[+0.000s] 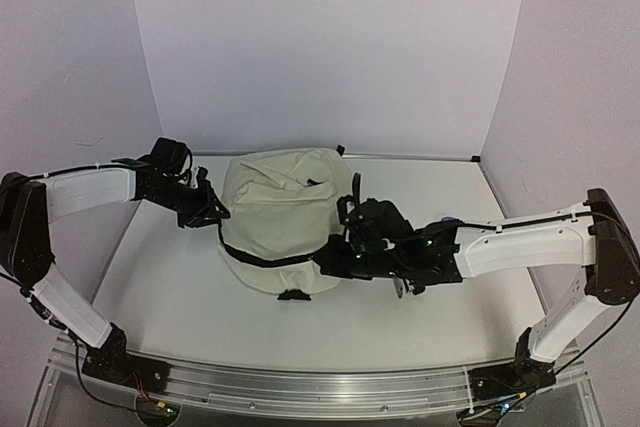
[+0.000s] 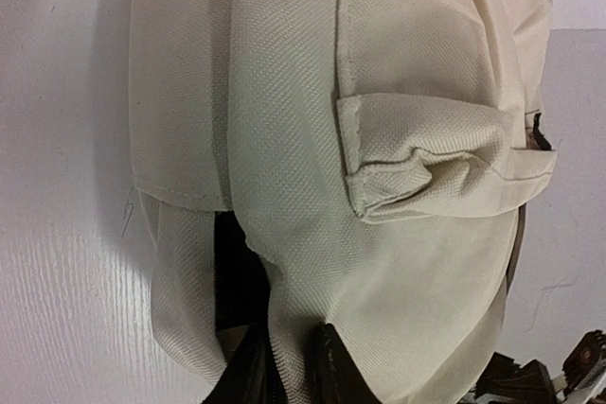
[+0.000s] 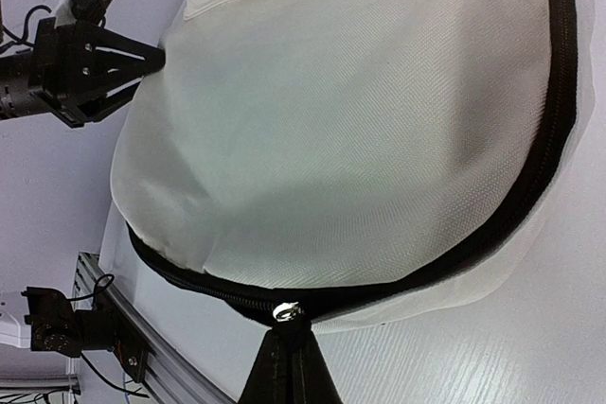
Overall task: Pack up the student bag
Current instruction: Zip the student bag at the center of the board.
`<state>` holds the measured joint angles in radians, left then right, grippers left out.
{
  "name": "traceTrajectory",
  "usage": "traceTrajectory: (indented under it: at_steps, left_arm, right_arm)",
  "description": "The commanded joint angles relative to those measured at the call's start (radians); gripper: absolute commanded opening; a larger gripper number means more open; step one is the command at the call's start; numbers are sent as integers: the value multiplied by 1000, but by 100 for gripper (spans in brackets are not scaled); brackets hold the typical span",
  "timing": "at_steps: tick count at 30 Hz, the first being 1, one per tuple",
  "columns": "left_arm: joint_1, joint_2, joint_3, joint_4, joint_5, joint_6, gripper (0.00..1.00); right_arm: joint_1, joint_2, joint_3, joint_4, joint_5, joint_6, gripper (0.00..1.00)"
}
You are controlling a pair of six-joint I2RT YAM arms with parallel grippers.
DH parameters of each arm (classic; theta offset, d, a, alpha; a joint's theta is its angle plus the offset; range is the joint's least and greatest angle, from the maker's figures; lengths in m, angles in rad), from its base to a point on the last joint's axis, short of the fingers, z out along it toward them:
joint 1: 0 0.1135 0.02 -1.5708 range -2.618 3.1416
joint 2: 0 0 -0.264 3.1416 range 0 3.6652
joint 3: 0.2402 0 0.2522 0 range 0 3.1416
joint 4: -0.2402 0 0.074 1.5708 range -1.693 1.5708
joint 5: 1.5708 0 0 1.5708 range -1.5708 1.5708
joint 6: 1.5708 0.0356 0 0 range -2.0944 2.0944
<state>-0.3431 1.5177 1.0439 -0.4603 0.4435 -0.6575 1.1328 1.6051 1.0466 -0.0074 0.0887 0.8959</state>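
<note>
The cream student bag lies on the white counter between both arms. The jaws of the left arm touch its left side. The jaws of the right arm sit at its near right edge, on the black zipper.

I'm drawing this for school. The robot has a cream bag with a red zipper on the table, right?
Not quite: the student bag is cream and lies on the table, but its zipper is black, not red. The right wrist view shows it clearly.
</note>
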Motion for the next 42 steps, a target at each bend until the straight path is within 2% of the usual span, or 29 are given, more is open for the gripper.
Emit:
traceTrajectory:
  at_steps: [1, 6, 17, 24, 30, 35, 36, 38, 39, 40, 41, 42]
  left_arm:
    - [2, -6, -45, 155, 89, -55, 12]
    - [-44, -7, -90, 268, 84, -147, 1]
    - [-150, 17, -56, 364, -40, -245, 0]
    - [-175, 13, -60, 394, -108, -276, 0]
    - [-179, -6, -68, 383, -150, -267, 0]
    - [-158, 0, -23, 293, -182, -126, 0]
    - [-147, 4, 5, 273, -173, -99, 1]
    - [-131, 4, 45, 236, -167, -27, 10]
    - [-128, 2, 50, 228, -167, -19, 13]
    - [-122, -3, 72, 206, -177, 25, 19]
    - [-119, -5, 94, 186, -187, 45, 23]
    - [-118, -10, 127, 130, -211, 83, 36]
  right_arm:
    - [-8, -52, -10, 20, 33, 10, 0]
    - [-5, -34, 7, 14, -20, -17, 0]
    - [48, 12, 73, 14, -73, -108, 0]
    - [74, 69, 127, 12, -80, -137, 0]
    - [86, 106, 170, 12, -98, -150, 0]
    - [87, 75, 164, 9, -89, -171, 0]
    - [87, 55, 156, 9, -89, -180, 8]
    - [87, 8, 129, -18, -89, -192, 26]
    - [87, -9, 121, -23, -89, -194, 32]
    - [87, -45, 107, -41, -41, -196, 44]
    - [87, -63, 103, -53, -19, -198, 49]
    - [86, -108, 97, -88, 28, -200, 62]
